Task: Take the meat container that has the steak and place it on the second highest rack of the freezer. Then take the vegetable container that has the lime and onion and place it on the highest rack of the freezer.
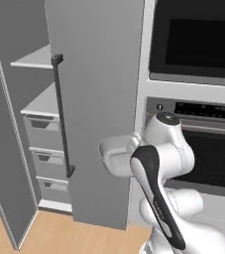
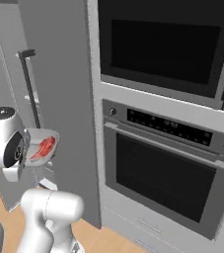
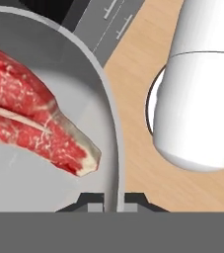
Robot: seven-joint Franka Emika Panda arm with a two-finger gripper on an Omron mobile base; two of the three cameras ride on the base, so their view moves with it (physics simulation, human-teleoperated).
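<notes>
Wood floor below, tool (image 3: pixel 111 201) clamping light-grey meat container (image 3: pixel 91 111) rim, marbled red steak (image 3: pixel 32 118) inside

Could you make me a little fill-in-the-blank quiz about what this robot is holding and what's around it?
1. The gripper holds the tub by its ____.
2. Inside the tub lies a red ____.
3. The freezer door stands ____.
4. Below the two freezer shelves sit three grey ____.

Missing words: rim; steak; open; drawers
</notes>
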